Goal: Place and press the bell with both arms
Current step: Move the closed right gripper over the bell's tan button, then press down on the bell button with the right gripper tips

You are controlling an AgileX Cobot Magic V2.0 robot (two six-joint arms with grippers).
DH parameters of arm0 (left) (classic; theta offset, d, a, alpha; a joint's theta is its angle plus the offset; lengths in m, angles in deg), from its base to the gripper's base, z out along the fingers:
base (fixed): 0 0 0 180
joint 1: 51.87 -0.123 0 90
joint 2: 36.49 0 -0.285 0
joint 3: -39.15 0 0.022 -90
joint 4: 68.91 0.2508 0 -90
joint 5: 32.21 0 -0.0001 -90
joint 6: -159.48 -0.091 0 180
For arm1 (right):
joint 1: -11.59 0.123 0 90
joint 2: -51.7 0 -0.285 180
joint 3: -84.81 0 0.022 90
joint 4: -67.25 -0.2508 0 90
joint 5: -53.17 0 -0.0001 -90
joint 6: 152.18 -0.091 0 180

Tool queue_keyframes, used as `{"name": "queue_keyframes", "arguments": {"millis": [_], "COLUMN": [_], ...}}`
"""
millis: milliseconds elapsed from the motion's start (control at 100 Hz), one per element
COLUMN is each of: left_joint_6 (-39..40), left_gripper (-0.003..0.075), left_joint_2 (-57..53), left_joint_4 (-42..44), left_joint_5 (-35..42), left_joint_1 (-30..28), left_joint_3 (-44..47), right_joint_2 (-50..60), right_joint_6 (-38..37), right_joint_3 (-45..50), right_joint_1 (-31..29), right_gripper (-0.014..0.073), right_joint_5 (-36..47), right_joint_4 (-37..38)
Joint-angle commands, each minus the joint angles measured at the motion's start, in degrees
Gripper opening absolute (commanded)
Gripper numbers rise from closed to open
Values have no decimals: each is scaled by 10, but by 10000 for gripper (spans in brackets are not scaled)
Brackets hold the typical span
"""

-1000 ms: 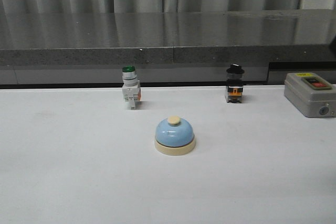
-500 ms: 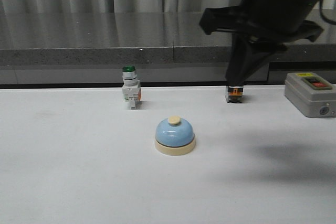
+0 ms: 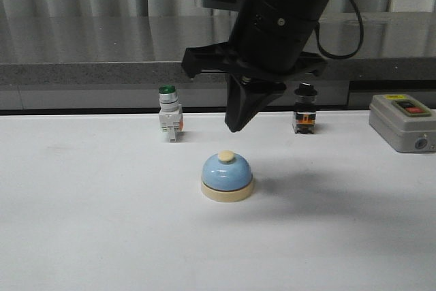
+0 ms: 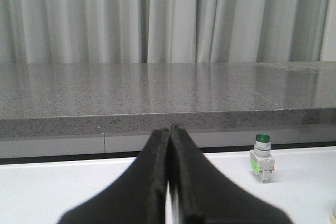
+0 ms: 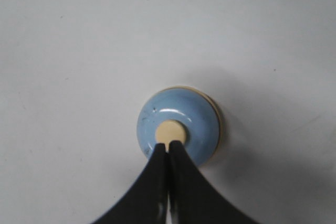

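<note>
The bell (image 3: 227,176) stands upright in the middle of the white table, a light-blue dome on a cream base with a cream button (image 3: 226,157). My right gripper (image 3: 234,127) hangs shut just above and slightly behind the button, clear of it. From the right wrist view the bell (image 5: 184,121) lies straight below, and the shut right gripper (image 5: 168,144) lines up with the edge of its button (image 5: 171,131). My left gripper (image 4: 170,127) is shut and empty, held level well above the table's left part; the front view does not show it.
A green-capped white switch (image 3: 169,115) stands behind and left of the bell, also in the left wrist view (image 4: 262,159). A black-capped switch (image 3: 304,115) stands behind right. A grey button box (image 3: 402,122) sits at the right edge. A grey stone ledge (image 3: 109,66) runs along the back.
The right arm entered from the upper right, and has swung left and down until its shut tip hangs above the bell. The bell has not moved.
</note>
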State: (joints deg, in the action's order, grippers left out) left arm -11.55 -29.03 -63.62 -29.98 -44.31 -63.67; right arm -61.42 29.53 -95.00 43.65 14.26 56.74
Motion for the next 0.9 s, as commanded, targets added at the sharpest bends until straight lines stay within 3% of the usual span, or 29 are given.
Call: {"name": "queue_keyframes", "arguments": {"millis": [0,890], "left_joint_6": [3,3], "left_gripper": [-20,-20], "left_joint_2": [-16,-16], "left_joint_4": [0,0], "left_joint_5": [48,48], "left_joint_1": [0,0], "left_joint_3": [26,26], "right_joint_2": [13,-26], "right_joint_6": [7,7], "right_joint_3": [-24,-24], "right_joint_1": [2,3], "right_gripper": [-60,-60], "right_joint_5": [14,24], "right_joint_4": [-6,-7]}}
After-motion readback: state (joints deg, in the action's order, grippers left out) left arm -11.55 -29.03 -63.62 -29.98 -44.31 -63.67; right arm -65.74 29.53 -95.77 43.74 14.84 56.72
